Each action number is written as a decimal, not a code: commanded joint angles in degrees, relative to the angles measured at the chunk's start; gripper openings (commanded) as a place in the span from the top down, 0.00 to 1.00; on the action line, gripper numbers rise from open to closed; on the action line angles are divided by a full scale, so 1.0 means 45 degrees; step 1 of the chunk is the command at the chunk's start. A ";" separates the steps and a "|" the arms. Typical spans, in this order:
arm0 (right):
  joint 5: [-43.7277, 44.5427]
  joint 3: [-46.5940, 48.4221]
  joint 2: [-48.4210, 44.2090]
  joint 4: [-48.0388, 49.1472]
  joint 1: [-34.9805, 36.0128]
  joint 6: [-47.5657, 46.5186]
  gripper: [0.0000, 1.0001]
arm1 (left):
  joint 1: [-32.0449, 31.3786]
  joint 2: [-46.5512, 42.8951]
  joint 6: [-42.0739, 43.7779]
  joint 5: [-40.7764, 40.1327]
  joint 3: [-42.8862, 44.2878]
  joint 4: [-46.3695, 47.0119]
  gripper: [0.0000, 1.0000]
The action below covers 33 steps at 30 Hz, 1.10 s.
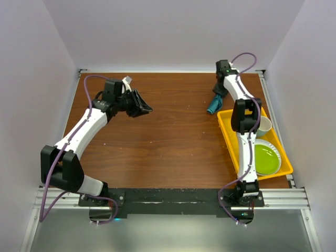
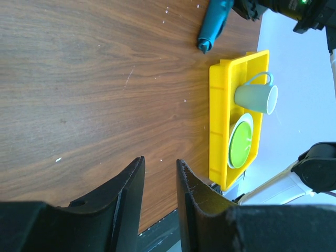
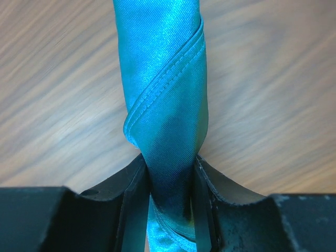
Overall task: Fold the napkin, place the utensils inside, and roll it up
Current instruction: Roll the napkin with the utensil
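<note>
We see the napkin (image 1: 213, 105) rolled into a tight teal tube toward the far right corner of the counter (image 1: 173, 142), just beyond the far end of the yellow tray (image 1: 227, 137). The right fingers (image 1: 221, 90) are clamped on one end of the roll. In the right wrist view the cloth (image 3: 163, 79) is pinched between both black fingers (image 3: 134, 199), and a stitched hem winds diagonally around the tube. The free end points away from the fingers toward the middle of the counter. We cannot tell whether that end rests on the wood or hangs just above it. What lies inside the roll we cannot see.

The left fingers (image 1: 137, 105) are in the far left part of the counter, well apart from the napkin and pointing to the right. In the left wrist view we see these fingers (image 2: 131, 194) standing apart with a narrow gap between them and only bare wood showing through it; they grip nothing.

The tray runs along the right edge of the counter. Inside it, a green plate (image 1: 265, 159) sits in the near half and a pale cup (image 1: 265, 126) with a handle sits in the far half. The left wrist view shows the same order, with the napkin (image 2: 214, 23) outside the tray (image 2: 216, 121) and the cup (image 2: 254, 97) beside the plate (image 2: 241, 144).
</note>
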 commanded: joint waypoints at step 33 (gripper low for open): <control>-0.0691 0.0267 -0.1819 -0.1428 -0.1308 -0.1966 0.28 | 0.0209 -0.0817 -0.0639 0.0614 -0.0894 0.1739 0.64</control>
